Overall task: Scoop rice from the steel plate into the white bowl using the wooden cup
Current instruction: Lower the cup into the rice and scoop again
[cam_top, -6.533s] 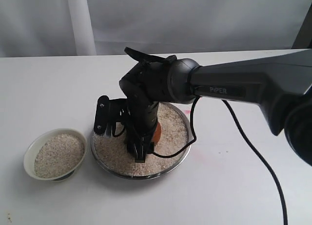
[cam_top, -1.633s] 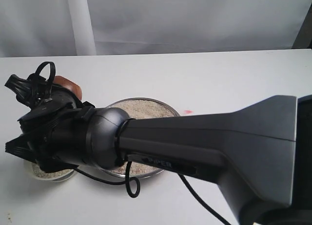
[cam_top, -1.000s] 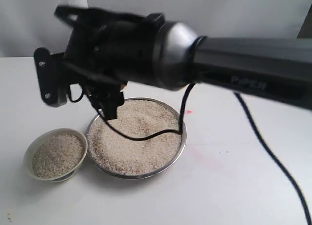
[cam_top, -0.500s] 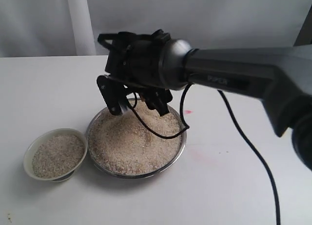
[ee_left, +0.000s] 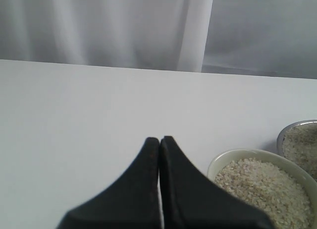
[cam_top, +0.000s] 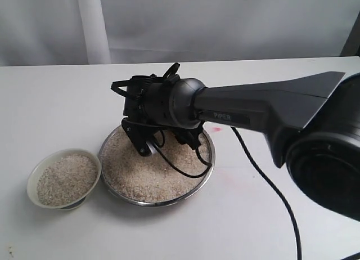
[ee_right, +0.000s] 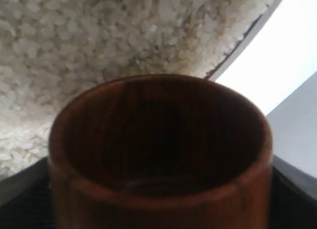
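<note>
The steel plate (cam_top: 169, 202) holds a broad bed of rice (cam_top: 152, 178). My right gripper (cam_top: 169, 137) hangs low over the plate's far side, pointing down at the grains. It is shut on the wooden cup (ee_right: 158, 154), whose dark inside looks empty, with rice (ee_right: 99, 40) and the plate's rim (ee_right: 247, 35) just beyond its mouth. In the exterior view the cup is hidden behind the gripper. The white bowl (cam_top: 35, 175), left of the plate, is nearly full of rice (cam_top: 63, 180). My left gripper (ee_left: 159, 140) is shut on nothing, beside the bowl (ee_left: 223, 159).
The right arm's black cable (cam_top: 264, 175) trails across the white table to the right of the plate. A small pink stain (cam_top: 216, 129) marks the table behind the plate. A pale curtain (ee_left: 148, 26) hangs behind the table's far edge.
The right arm has swung back from the bowl to above the plate and dropped lower toward the rice. The bowl holds more rice than at the start.
</note>
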`<state>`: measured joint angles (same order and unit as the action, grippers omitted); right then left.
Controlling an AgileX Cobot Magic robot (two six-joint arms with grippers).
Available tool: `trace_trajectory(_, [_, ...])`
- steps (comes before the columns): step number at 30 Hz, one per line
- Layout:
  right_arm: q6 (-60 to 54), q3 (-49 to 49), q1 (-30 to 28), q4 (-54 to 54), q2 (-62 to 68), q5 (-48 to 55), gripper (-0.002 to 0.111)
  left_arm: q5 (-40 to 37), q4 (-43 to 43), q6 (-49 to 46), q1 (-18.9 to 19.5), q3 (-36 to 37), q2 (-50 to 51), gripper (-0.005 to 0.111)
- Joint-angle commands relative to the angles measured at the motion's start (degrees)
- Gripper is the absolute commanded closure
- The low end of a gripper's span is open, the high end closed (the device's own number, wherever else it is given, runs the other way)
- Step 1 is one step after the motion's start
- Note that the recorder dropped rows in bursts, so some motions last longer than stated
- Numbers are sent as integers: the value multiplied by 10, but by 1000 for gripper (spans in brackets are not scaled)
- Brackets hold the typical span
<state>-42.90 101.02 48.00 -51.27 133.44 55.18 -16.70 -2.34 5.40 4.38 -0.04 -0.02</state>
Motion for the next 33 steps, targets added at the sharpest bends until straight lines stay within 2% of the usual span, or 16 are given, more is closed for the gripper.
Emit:
trace_trajectory(1, [-6, 4, 0, -10, 5, 6, 108, 4, -2, 1, -4, 0, 0, 107])
trace_trajectory(8, [-6, 4, 1, 5, 21, 5, 108, 4, -2, 1, -4, 0, 0, 107])
trace_trajectory(21, [-11, 4, 46, 30, 21, -38, 108, 4, -2, 1, -4, 0, 0, 107])
trace_trajectory(33, [-17, 4, 53, 107, 9, -45, 108, 4, -2, 1, -4, 0, 0, 107])
